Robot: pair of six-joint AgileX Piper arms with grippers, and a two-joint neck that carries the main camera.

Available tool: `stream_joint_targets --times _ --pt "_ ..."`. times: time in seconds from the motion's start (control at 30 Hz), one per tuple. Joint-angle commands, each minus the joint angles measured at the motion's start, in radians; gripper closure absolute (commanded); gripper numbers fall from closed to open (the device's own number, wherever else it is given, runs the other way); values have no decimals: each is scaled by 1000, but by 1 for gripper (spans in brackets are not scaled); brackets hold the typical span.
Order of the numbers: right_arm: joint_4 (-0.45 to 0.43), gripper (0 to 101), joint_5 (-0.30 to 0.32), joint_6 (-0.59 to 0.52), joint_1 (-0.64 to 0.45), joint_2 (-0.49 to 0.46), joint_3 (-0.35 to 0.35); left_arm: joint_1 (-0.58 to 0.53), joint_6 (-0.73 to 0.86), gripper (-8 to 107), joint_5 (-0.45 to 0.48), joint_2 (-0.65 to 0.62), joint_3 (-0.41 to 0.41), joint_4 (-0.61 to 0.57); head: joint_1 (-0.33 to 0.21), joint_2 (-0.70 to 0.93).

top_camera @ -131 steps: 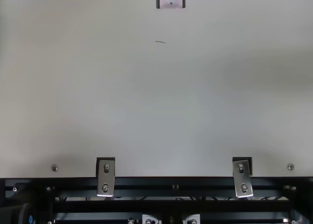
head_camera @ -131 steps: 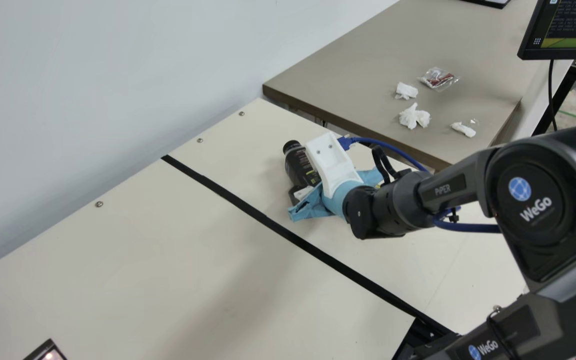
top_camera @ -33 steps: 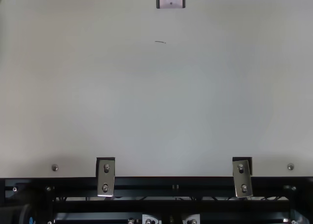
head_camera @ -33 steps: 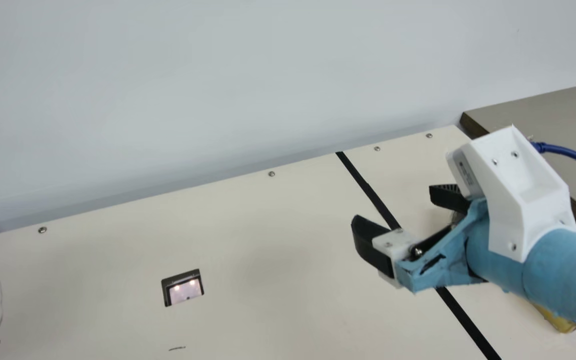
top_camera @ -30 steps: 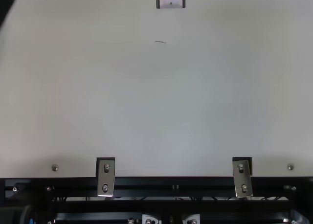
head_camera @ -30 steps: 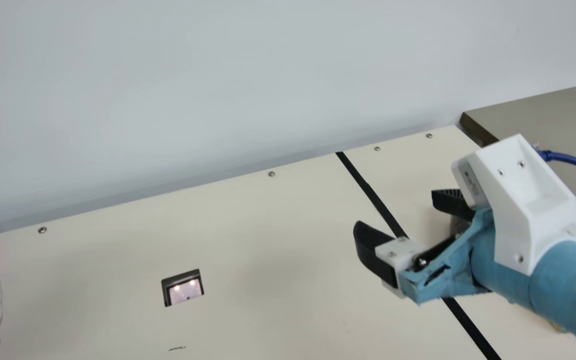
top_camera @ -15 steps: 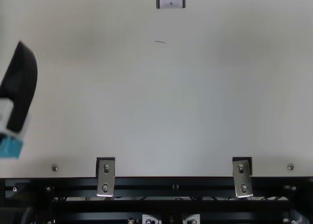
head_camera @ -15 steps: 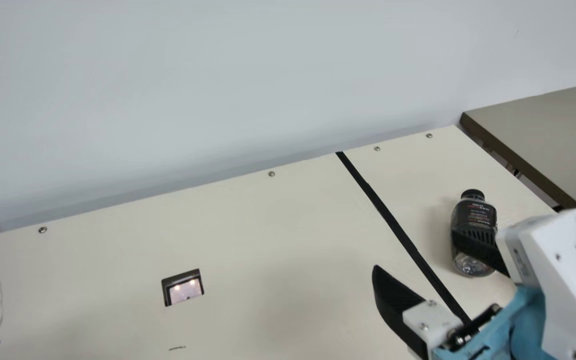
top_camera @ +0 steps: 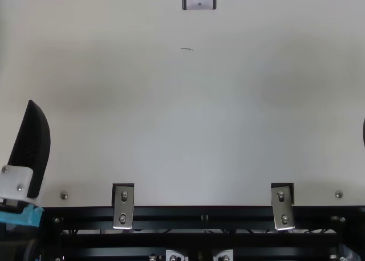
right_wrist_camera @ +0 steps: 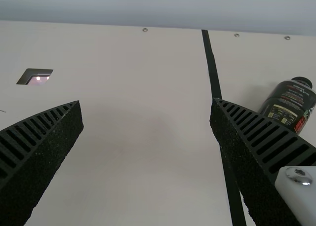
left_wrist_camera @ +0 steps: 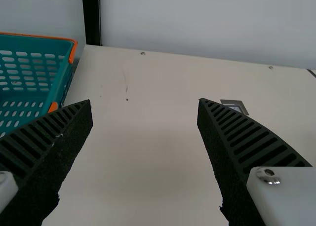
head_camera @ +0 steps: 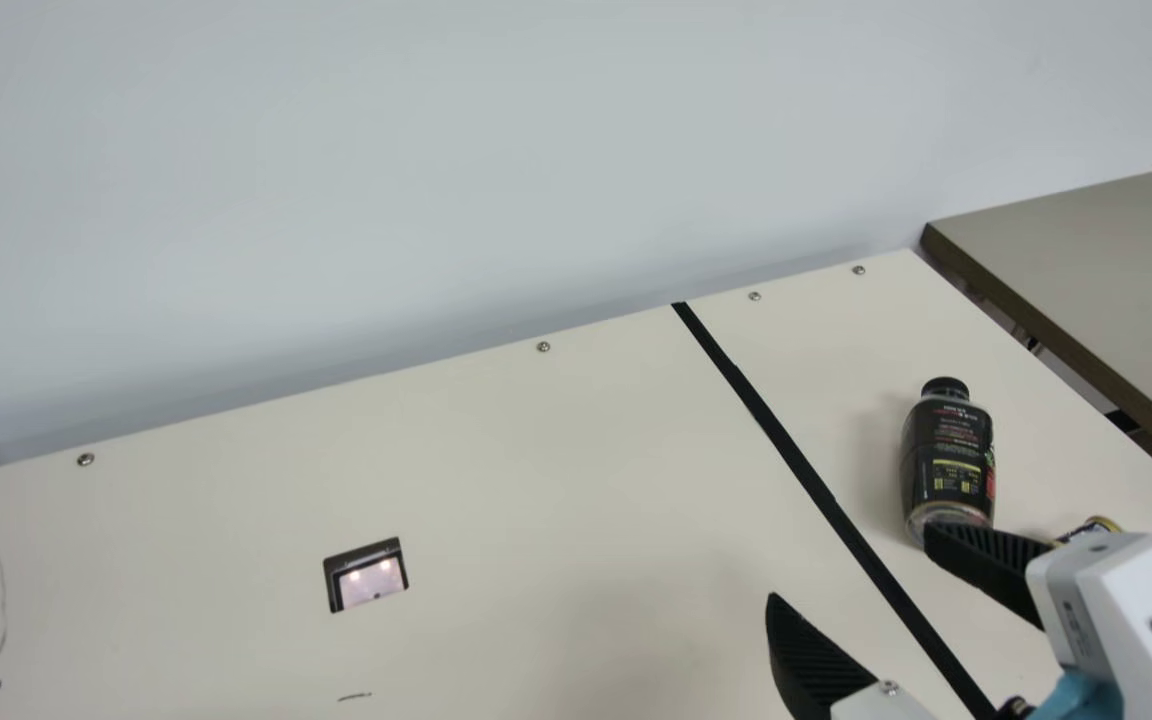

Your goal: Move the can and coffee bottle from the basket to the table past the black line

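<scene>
Main view: the coffee bottle (head_camera: pixel 948 450) is on the cream bench (head_camera: pixel 536 480), on the stretch past the black line (head_camera: pixel 806 475), its cap about halfway down that view. Partly hidden behind the camera mount of the right gripper (head_camera: pixel 851 565) is a rounded edge with yellow and dark blue on it, probably the can (head_camera: pixel 1096 524), on that same side of the line. The right gripper's jaws stand wide, with bare bench seen between them; in the main view one finger overlaps the foot of the bottle, and in the right wrist view the bottle lies outside the gap.

In the top view the left gripper (top_camera: pixel 35 147) is at the left edge; its jaws are wide apart too, as the left wrist view shows, holding nothing. Farther off in that wrist view is the teal basket (left_wrist_camera: pixel 59 83) with its orange rim. A dark-framed square (head_camera: pixel 365 575) with two bright spots is set at the bench's middle. Beyond the bench rises a pale wall (head_camera: pixel 436 150), and a brown-edged second table (head_camera: pixel 1116 240) is near its right end.
</scene>
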Motion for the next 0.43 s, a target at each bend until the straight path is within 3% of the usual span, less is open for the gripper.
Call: stream_joint_targets --times 0.0,0.4 --pt "0 0 0 0 0 0 0 0 0 9 0 0 0 0 -27 8" --pt "0 0 0 0 0 0 0 0 0 9 -1 0 0 0 -27 8"
